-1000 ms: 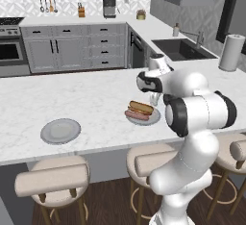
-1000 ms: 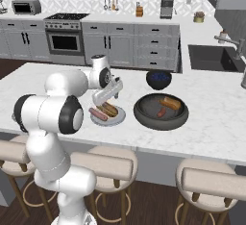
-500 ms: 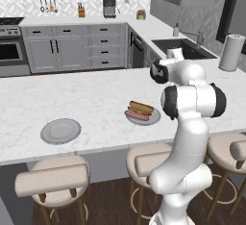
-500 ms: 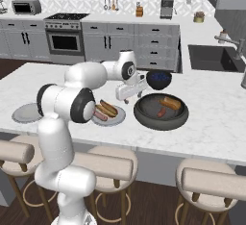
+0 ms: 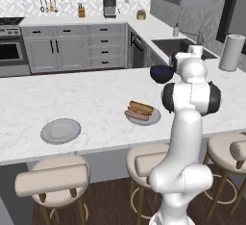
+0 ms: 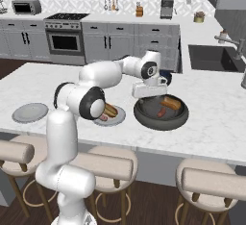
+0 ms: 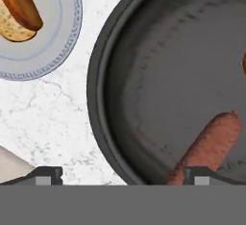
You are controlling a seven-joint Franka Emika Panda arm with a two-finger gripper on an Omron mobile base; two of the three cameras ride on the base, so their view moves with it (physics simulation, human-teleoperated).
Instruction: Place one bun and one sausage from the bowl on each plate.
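Over the dark bowl [image 6: 161, 116] hung the claw [image 6: 149, 89], at the bowl's 10 o'clock edge in the right base view. Its two small dark tips [image 7: 48, 175] stood far apart in the hand view, so the claw was wide and held nothing. One tip sat over the white desk [image 7: 43, 118] and the other over the bowl.

Inside the bowl lay a sausage [image 7: 211, 144]. It was a slim, smooth, reddish-pink stick with round ends. In the hand view its long side ran from 7 o'clock up to 1 o'clock, and its low end was right by one claw tip. A golden-brown bun [image 6: 171, 103] lay in the bowl too, at 1 o'clock from the sausage in the right base view. It was long and fat, and its long side ran from 10 o'clock to 4 o'clock.

The bowl was round, shallow and dull, with a thick rim. The desk looked like white stone with thin grey lines.

Just beside the bowl, at its 9 o'clock, sat a flat, round, light-grey plate [image 5: 153, 119]. It held another bun [image 5: 141, 107] and another sausage [image 5: 137, 116], side by side and touching. A second plate [image 5: 60, 131] sat bare, well apart, at 9 o'clock along the desk.
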